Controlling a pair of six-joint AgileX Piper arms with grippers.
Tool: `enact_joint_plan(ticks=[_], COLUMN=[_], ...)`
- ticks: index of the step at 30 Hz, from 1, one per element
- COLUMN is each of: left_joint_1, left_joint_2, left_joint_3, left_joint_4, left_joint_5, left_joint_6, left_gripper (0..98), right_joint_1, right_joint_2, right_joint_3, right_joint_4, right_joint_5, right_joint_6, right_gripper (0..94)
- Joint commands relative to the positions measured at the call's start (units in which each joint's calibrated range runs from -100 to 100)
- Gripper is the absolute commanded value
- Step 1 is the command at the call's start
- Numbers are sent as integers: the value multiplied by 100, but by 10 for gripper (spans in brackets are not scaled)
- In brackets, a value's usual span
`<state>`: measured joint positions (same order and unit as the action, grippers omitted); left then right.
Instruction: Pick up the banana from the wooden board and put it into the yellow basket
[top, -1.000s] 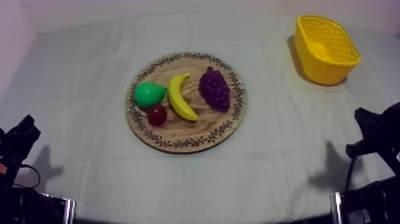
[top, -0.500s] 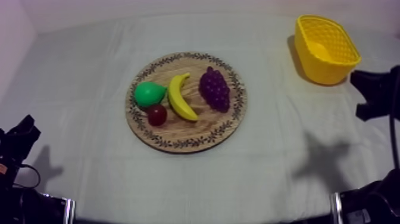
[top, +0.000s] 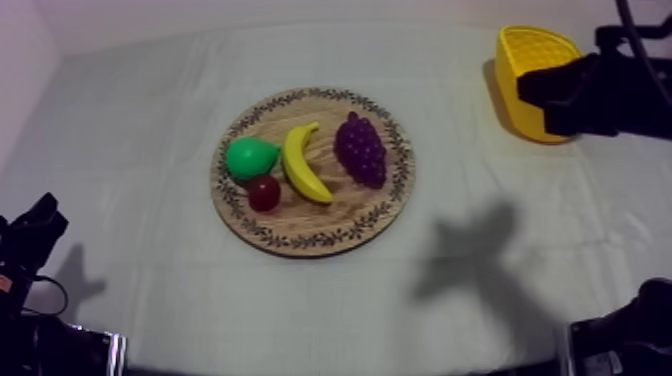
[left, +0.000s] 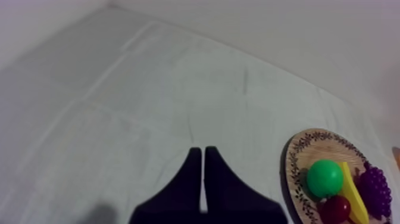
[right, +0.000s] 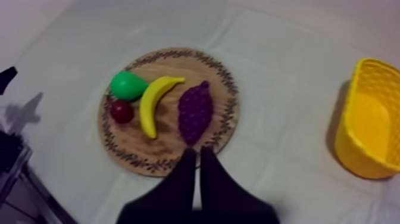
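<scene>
The banana (top: 305, 163) lies on the round wooden board (top: 390, 215) in the middle of the table. The pear (top: 250, 157) and small red fruit (top: 264, 192) are at its left, and the bunch of grapes (top: 361, 148) is at its right. The yellow basket (top: 525, 60) stands at the far right, partly hidden by my right arm (top: 610, 95), which is raised above the cloth (top: 150, 100) (its shadow (top: 470, 250) falls right of the board). The right gripper (right: 197, 154) has its fingers pressed together on nothing. Their tips are high over the cloth right of the board, and the banana lies apart from them, farther off and to the left. The left gripper (left: 203, 152) is likewise closed and empty, low over bare cloth left of the board, well apart from the banana.
</scene>
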<state>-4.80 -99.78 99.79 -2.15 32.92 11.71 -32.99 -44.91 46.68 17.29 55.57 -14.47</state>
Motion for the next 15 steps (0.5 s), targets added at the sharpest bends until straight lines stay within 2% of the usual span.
enact_joint_plan(ticks=[1,15], left_joint_1=[-1,-1], left_joint_2=[-5,-5], left_joint_3=[-1,-1], left_joint_4=[-3,-3], left_joint_5=[-1,-1], left_joint_6=[-1,-1], left_gripper=[1,1], right_joint_1=[-181,-504], right_joint_2=[401,2057], right_joint_3=[-604,-2609], right_joint_4=[-21,185], right_joint_5=[340,1375], right_joint_6=[-20,-582], right_gripper=[2,2])
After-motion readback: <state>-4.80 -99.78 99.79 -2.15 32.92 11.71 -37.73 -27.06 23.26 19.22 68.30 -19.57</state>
